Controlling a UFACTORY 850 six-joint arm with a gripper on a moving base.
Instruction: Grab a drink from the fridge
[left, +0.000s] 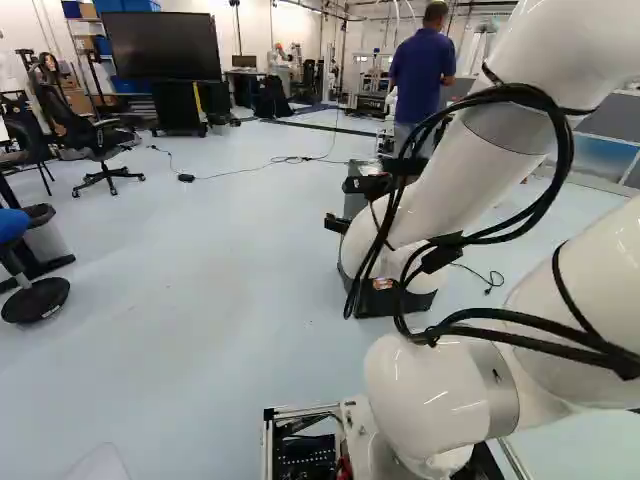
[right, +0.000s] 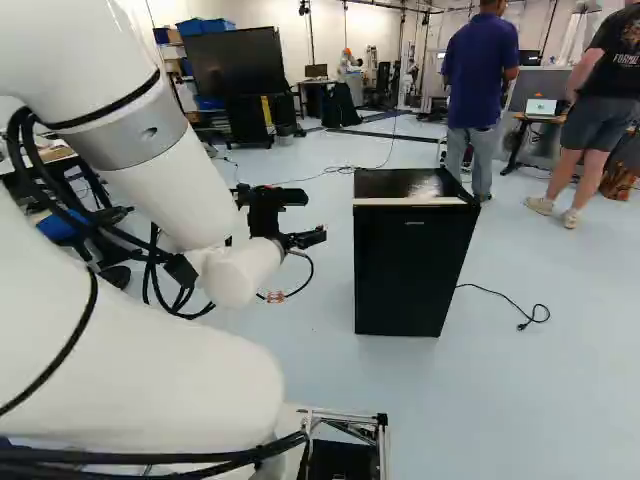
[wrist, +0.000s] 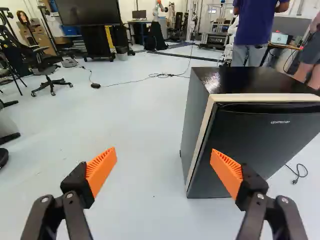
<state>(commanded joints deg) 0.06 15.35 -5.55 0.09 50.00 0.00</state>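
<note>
The claw (right: 308, 216) is released, its orange pads (wrist: 101, 171) wide apart. Ahead, a small black fridge (wrist: 250, 145) stands on the floor (wrist: 135, 130), glossy on top, pale-edged around the front. Its inside is hidden, and the arm (left: 440, 190) covers most of it in the left base view. A cord (right: 535, 318) lies beside it; floor stretches from its other side towards a wheeled chair (wrist: 47, 65).
</note>
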